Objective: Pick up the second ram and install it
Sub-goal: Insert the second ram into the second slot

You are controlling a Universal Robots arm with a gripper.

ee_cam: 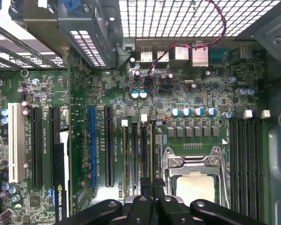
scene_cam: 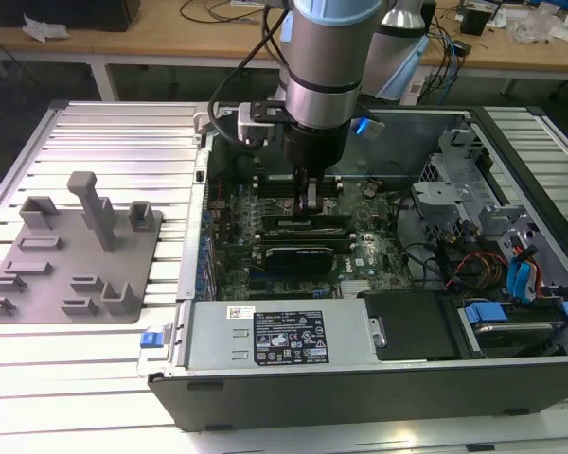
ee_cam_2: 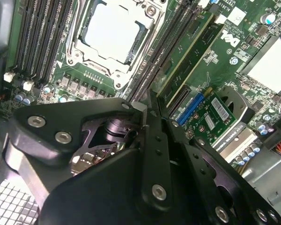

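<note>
The second ram (ee_cam: 151, 150) shows edge-on in the first wrist view as a thin greenish line. It stands in the memory slots (ee_cam: 138, 154) on the side just beside the CPU socket frame (ee_cam: 194, 161). One end of that line runs into the narrow gap between the fingertips of the gripper (ee_cam: 153, 185). The fingers are drawn in to a sliver and look clenched on the stick's upper edge. I cannot tell whether it is pushed fully home.

In the exterior view the gripper (scene_cam: 310, 203) is lowered deep into the open computer case (scene_cam: 360, 402), its tip down at the motherboard (ee_cam: 178, 93). From the gripper in that view, the black expansion card (scene_cam: 308, 255) lies at six o'clock, close by. The power supply (scene_cam: 284, 336) is also at six o'clock, farther off against the case's front wall. The grey fixture plate (scene_cam: 76, 255) sits well apart at about eight o'clock, on the slatted table (scene_cam: 114, 132) outside the case.

In the second wrist view the gripper (ee_cam_2: 147, 102) has its tips at the end of the slot bank next to the CPU socket frame (ee_cam_2: 112, 33). The other green memory stick (ee_cam_2: 187, 51) stands upright in the slot farthest from the socket, showing its flat face. In the first wrist view it (ee_cam: 127, 154) is at the far edge of the same bank. A black slot and then a blue slot (ee_cam: 91, 145) lie beyond it.
</note>
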